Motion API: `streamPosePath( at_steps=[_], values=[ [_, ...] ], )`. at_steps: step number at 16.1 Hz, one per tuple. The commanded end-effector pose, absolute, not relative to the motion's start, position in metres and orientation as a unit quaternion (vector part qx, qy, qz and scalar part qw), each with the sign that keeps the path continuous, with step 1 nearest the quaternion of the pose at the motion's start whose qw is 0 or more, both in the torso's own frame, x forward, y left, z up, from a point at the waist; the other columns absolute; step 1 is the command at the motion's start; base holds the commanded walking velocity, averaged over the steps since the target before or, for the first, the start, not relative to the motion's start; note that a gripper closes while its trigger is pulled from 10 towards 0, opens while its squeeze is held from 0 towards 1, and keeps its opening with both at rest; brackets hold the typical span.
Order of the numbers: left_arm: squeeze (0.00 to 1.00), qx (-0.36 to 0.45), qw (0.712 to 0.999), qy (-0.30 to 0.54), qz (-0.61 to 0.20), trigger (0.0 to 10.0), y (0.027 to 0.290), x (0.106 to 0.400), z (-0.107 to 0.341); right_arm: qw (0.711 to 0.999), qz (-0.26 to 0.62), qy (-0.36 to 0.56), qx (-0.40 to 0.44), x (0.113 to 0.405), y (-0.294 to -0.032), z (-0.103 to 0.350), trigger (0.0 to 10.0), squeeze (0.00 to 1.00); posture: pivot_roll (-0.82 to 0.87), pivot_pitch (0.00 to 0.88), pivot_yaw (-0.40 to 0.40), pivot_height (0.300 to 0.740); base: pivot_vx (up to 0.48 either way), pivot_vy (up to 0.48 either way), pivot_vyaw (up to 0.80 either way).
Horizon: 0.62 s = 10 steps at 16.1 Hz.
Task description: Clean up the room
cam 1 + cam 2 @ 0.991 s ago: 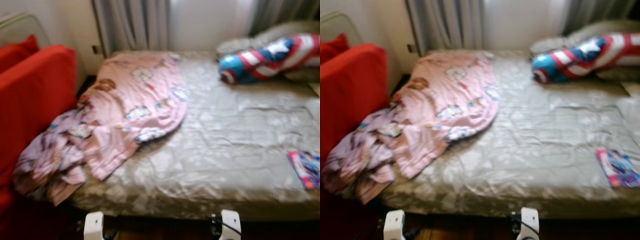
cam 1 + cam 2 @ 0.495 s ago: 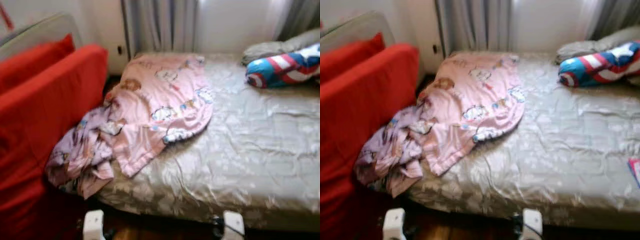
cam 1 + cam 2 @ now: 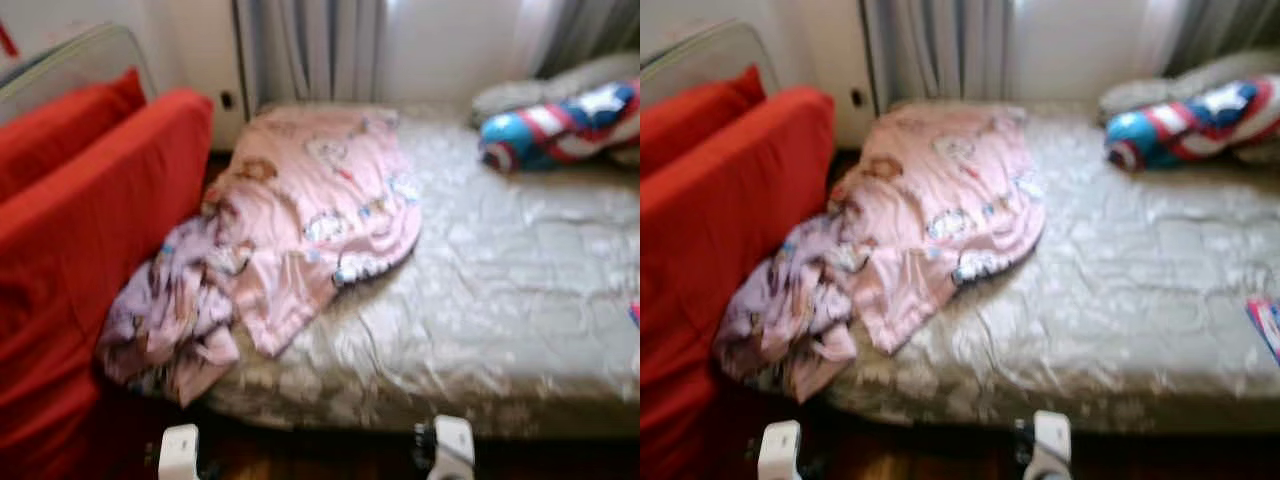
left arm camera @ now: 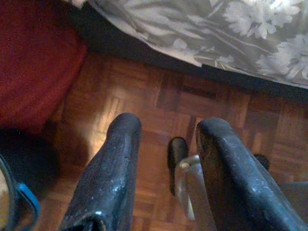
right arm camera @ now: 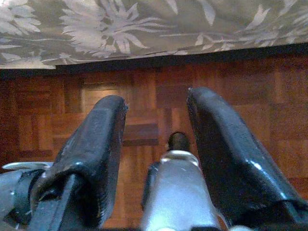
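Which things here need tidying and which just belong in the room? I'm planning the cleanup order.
To tidy:
- crumpled pink blanket, spilling over the bed's left edge
- lilac patterned cloth, bunched at the bed's corner
- colourful booklet, at the bed's right edge

Belongs here:
- bed
- star-striped cushion
- red sofa
- curtains

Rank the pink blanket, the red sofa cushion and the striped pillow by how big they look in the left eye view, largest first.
1. pink blanket and red sofa cushion: look about alike; the cushion sits nearer and is cut by the frame edge, so unsure.
2. striped pillow: clearly smallest, though farthest away and partly cut off.
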<state>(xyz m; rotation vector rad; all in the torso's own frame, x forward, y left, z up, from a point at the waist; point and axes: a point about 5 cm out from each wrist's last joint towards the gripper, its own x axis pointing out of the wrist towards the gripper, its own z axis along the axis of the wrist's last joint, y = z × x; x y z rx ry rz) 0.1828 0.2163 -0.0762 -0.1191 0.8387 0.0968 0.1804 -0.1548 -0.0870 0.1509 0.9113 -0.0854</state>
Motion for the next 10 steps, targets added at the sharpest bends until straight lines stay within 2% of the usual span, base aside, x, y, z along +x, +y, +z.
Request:
streamPosePath(
  at_steps=[1,10],
  values=[
    [0.0,-0.06,0.907,0.415,0.048,10.0,0.2143,0.1798,-0.0784,0.891,-0.052,0.446,0.071,0.1759,-0.1621,-0.0889,10.0,0.0,0.02,0.024,0.025,0.74,0.0,0.262,0.0],
    [0.0,-0.06,0.907,0.415,0.048,10.0,0.2144,0.1801,-0.0783,0.891,-0.049,0.447,0.068,0.1745,-0.1626,-0.0894,10.0,0.0,0.03,0.01,0.026,0.74,0.0,0.087,0.0]
  ],
)
